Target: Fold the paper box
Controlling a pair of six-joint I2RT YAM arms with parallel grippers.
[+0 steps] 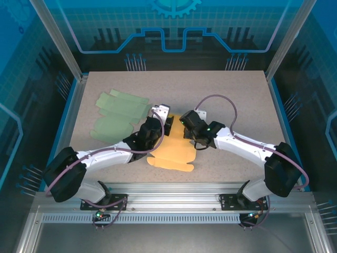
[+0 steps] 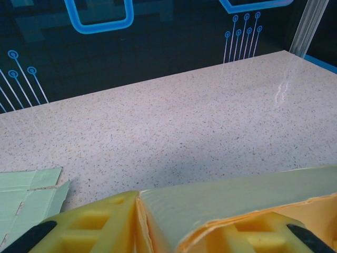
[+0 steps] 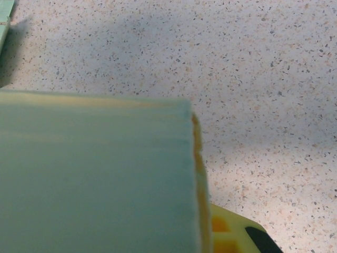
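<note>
Our closed right end effector (image 1: 180, 125) pinches the thin orange paper box (image 1: 171, 154), whose smooth panel lies within the left end effector (image 2: 184, 237), grip unclear.

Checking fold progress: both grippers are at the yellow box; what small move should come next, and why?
Probably close the left gripper on the yellow box: the right gripper is shut on its raised panel but the left is still part open around it.
</note>
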